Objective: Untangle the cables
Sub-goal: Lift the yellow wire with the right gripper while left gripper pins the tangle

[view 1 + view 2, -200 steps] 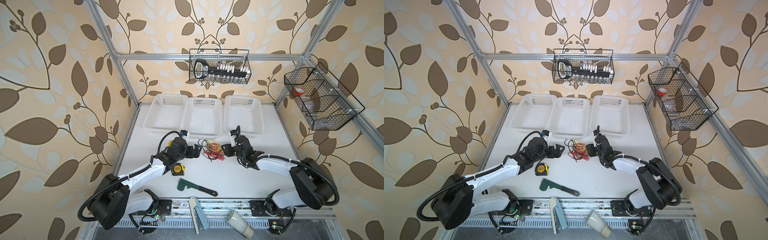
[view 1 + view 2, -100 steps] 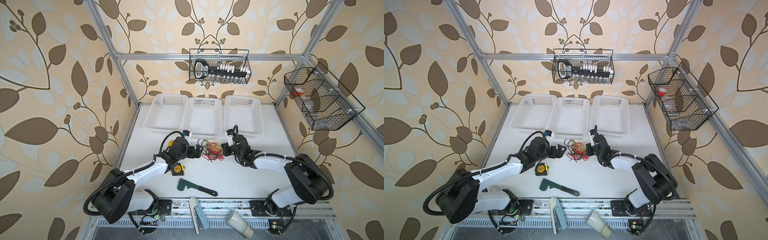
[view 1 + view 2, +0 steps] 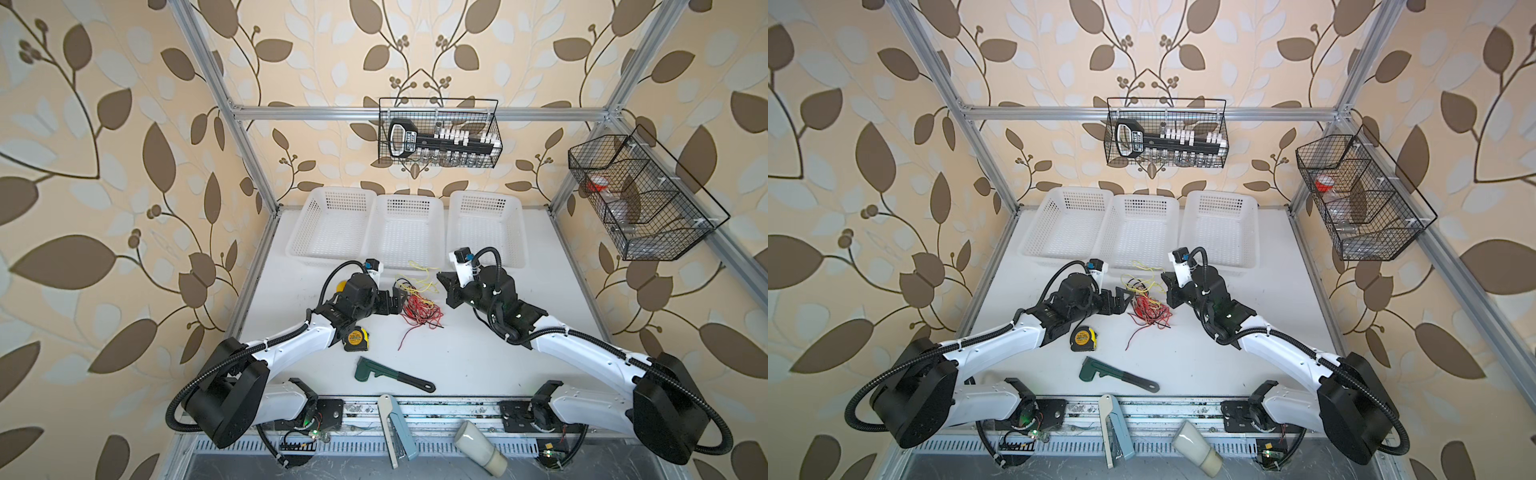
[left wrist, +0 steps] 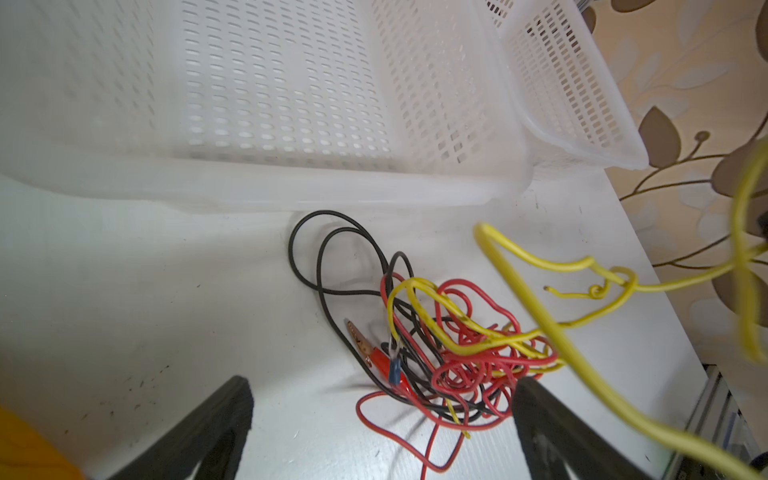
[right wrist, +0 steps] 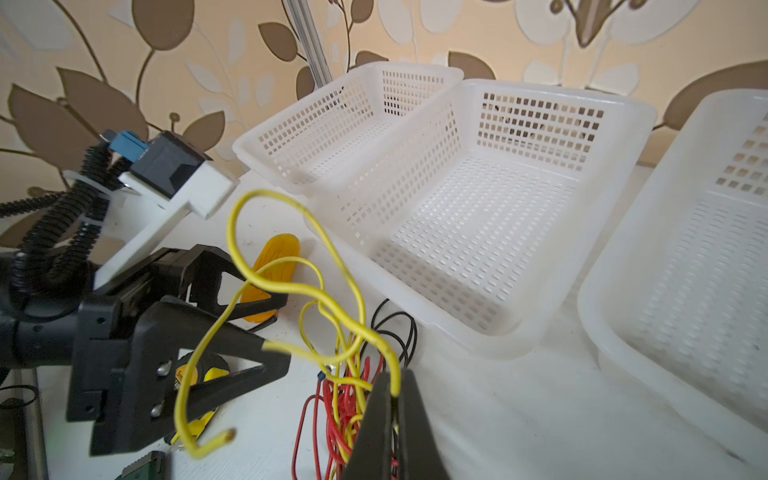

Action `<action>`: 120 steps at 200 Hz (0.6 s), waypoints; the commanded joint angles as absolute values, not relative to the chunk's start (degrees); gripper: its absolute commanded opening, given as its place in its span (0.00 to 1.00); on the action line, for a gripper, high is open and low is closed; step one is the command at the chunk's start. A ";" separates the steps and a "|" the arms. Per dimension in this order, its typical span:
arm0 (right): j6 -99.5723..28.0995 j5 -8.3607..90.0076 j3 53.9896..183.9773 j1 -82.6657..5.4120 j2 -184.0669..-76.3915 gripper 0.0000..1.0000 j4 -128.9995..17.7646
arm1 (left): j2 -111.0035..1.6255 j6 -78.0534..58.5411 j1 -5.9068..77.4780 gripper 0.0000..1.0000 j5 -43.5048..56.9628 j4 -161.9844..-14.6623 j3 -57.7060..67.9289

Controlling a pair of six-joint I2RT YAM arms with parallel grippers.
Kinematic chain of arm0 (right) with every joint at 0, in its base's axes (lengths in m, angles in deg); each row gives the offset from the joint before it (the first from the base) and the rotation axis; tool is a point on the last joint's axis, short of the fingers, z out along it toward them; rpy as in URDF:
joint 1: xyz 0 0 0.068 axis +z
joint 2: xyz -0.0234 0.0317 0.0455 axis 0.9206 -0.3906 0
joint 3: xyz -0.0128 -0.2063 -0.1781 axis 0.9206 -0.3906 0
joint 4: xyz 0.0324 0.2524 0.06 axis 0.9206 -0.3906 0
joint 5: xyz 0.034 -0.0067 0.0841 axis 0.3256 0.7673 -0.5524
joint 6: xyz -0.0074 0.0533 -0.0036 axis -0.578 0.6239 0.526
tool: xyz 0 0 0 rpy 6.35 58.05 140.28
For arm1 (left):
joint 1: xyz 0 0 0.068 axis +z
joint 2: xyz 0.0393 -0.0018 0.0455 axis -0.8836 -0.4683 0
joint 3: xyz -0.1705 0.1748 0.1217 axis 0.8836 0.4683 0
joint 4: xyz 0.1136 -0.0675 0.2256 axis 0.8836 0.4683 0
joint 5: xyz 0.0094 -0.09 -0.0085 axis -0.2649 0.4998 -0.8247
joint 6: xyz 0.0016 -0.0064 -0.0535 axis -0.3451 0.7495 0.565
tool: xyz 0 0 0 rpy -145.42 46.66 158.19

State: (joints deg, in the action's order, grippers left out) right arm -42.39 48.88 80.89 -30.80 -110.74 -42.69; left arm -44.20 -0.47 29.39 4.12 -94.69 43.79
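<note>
The cables [image 3: 419,309] [image 3: 1149,308] lie as a red, black and yellow tangle on the white table, between my two grippers. My right gripper [image 3: 442,278] [image 3: 1165,277] [image 5: 393,401] is shut on a yellow cable [image 5: 388,357]. It holds that strand up off the heap in loops [image 4: 540,316]. My left gripper [image 3: 398,298] [image 3: 1128,296] [image 4: 384,419] stands open at the left edge of the tangle. Red and black strands [image 4: 453,374] and a small red clip [image 4: 376,359] lie between its fingers.
Three white baskets [image 3: 328,254] [image 3: 409,261] [image 3: 486,199] stand just behind the tangle. A yellow tape measure [image 3: 355,338] and a green wrench [image 3: 390,374] lie in front. A stapler [image 3: 397,430] and a cup [image 3: 480,448] rest on the front rail.
My right gripper has closed on the yellow cable and pulled it up and away from the heap, which has loosened and spread. The left gripper stays open beside it.
</note>
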 commanded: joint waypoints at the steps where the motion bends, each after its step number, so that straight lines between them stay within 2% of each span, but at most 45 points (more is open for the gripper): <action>1: -43.49 48.82 83.56 -30.36 -109.61 0.00 -44.83 | -41.01 -1.39 28.94 0.99 2.23 -96.62 44.13; 62: -43.06 47.36 86.71 -30.40 -106.96 0.00 -45.16 | -38.51 -2.62 28.95 0.99 0.60 -95.95 44.96; 120: -42.55 48.50 88.52 -30.29 -106.30 0.00 -45.31 | -36.17 -4.81 28.95 0.99 5.97 -103.20 48.48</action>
State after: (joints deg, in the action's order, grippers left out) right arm -42.54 48.31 86.33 -30.65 -106.68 -46.40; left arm -38.85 -2.44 29.39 2.64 -97.10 46.72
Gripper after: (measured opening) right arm 0.048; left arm 0.990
